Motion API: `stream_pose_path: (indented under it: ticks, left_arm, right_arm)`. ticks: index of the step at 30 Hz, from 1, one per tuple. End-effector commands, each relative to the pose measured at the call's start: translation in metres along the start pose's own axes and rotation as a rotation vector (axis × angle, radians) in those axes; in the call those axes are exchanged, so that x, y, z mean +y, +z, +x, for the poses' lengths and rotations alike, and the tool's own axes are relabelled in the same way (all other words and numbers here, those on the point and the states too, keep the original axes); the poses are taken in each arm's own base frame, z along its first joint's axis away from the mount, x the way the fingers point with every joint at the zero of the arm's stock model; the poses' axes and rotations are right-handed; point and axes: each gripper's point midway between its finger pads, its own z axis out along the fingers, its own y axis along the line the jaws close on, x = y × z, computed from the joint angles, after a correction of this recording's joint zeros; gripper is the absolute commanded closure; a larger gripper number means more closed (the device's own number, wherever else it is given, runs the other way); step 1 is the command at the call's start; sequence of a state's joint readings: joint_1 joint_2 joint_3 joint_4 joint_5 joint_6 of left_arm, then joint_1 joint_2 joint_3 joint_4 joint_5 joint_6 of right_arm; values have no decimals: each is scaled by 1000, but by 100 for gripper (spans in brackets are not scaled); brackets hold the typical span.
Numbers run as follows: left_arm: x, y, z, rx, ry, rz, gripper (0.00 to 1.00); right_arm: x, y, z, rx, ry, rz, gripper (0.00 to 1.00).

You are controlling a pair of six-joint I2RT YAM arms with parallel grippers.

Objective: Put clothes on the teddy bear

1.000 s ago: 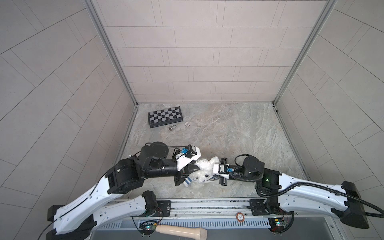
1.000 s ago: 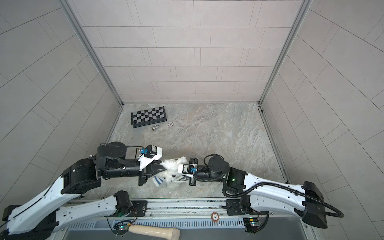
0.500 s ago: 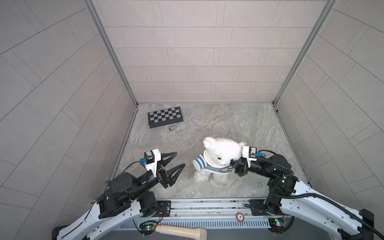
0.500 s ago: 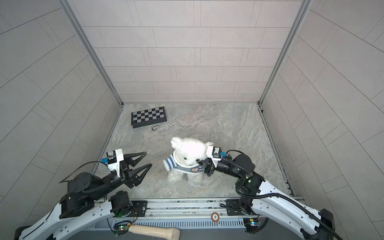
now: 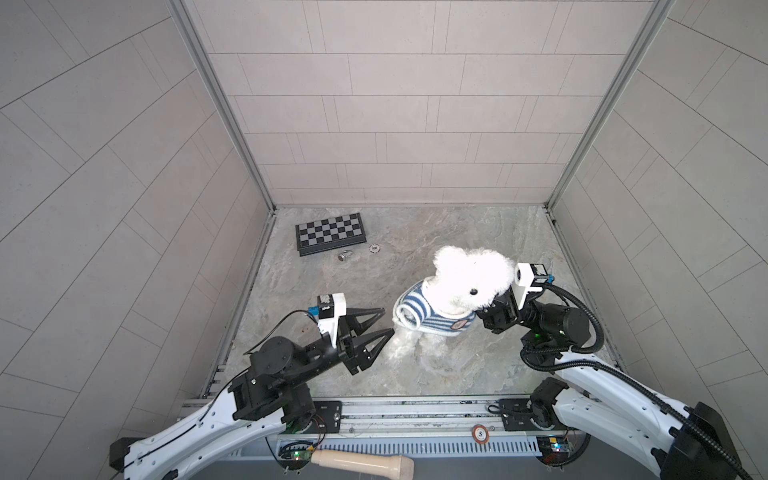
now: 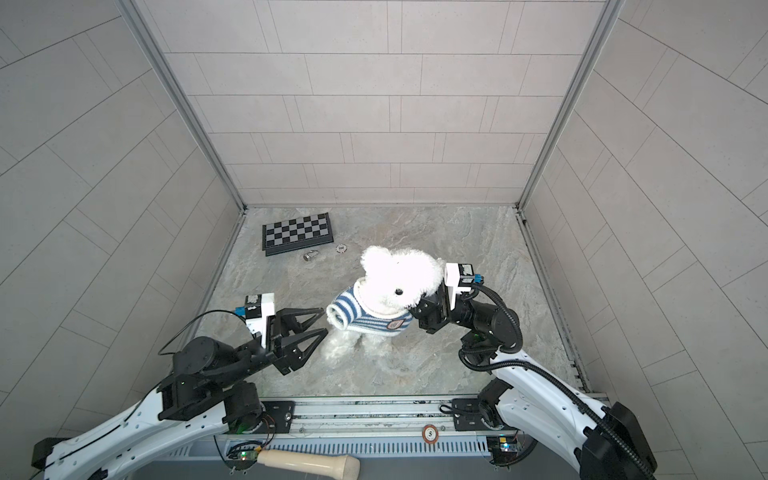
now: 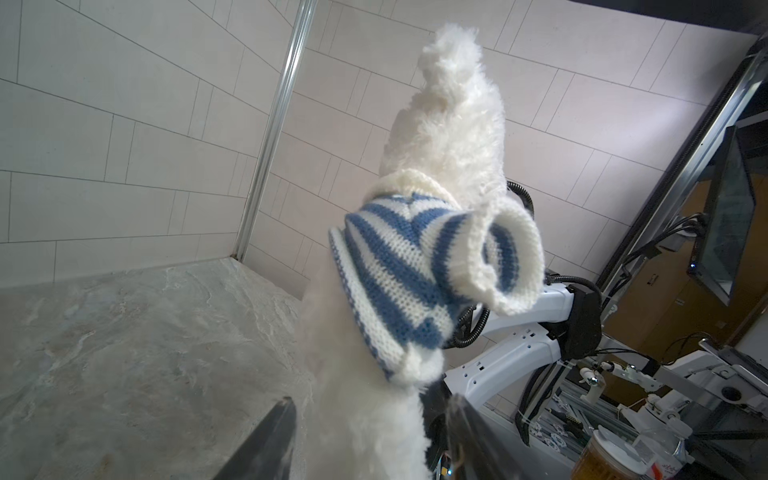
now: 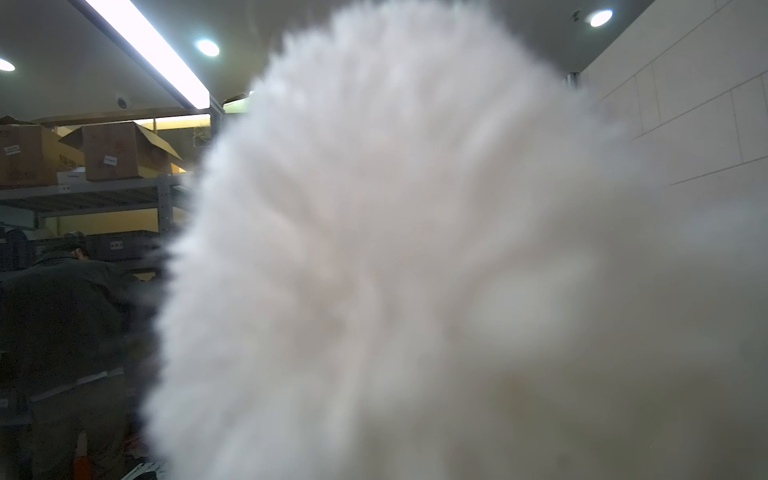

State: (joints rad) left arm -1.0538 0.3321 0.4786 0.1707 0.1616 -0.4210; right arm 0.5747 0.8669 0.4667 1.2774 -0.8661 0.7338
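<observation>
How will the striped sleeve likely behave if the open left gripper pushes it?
The sleeve is soft knit and looks hollow, so it would probably crumple rather than resist. The teddy bear is fluffy plush, upright on soft legs, so a push may well sway or tip it.

teddy bear (image 5: 465,270): 1
striped shirt (image 5: 420,312): 1
chessboard (image 5: 330,232): 1
white chip (image 5: 375,248) beside the chessboard: 1
small metal piece (image 5: 344,255): 1
rail chip (image 5: 480,433): 1
wooden handle (image 5: 361,460): 1
robot arms: 2, left arm (image 5: 199,432) and right arm (image 5: 602,382)
</observation>
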Motion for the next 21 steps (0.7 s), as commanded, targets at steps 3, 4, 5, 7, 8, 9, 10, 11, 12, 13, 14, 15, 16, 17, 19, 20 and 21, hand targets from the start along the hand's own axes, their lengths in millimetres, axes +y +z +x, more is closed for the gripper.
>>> stream_pose_path:
  ticks: [3,4,5,7,8,9,10,11,12,13,14,15,16,17,19,20,21]
  left_arm:
    - [-15,-1,-31,-137,-61,78,42]
    - [-17,0,-34,-147,-71,86,43]
    - [-18,2,-34,-151,-80,96,43]
    - [-23,6,-34,-144,-93,127,44]
    - [-25,8,-34,-138,-97,136,44]
    - [-26,9,-32,-132,-101,149,44]
    - [-27,11,-30,-126,-107,157,44]
    - [-26,12,-28,-118,-114,153,44]
    - [-23,14,-25,-107,-122,139,44]
    - [-20,15,-22,-102,-128,129,45]
    - [-20,16,-22,-107,-134,131,47]
    - [-20,17,-22,-115,-141,137,49]
    - [-20,17,-23,-120,-147,139,51]
    - [-20,19,-23,-119,-148,138,52]
    - [-22,22,-22,-109,-149,146,57]
    - [-22,23,-22,-106,-153,152,59]
    - [-24,24,-21,-100,-152,161,61]
  right_arm:
    - [22,3,-23,-48,-68,-92,100]
    - [22,3,-23,-51,-71,-94,100]
    - [22,3,-23,-52,-70,-92,100]
    - [19,2,-23,-57,-76,-79,100]
    - [19,3,-22,-55,-80,-76,100]
    - [17,2,-22,-54,-82,-65,100]
    - [16,2,-21,-50,-86,-57,100]
    - [15,2,-20,-46,-91,-53,100]
    - [16,1,-20,-44,-96,-52,100]
    - [17,1,-20,-44,-100,-52,100]
    - [18,0,-21,-45,-102,-53,100]
    - [18,0,-22,-45,-105,-51,100]
    - [19,0,-22,-46,-109,-51,100]
    - [19,0,-22,-45,-110,-50,100]
    - [19,-1,-22,-45,-112,-46,100]
    - [18,-1,-22,-47,-115,-42,100]
    - [17,-1,-22,-50,-118,-35,100]
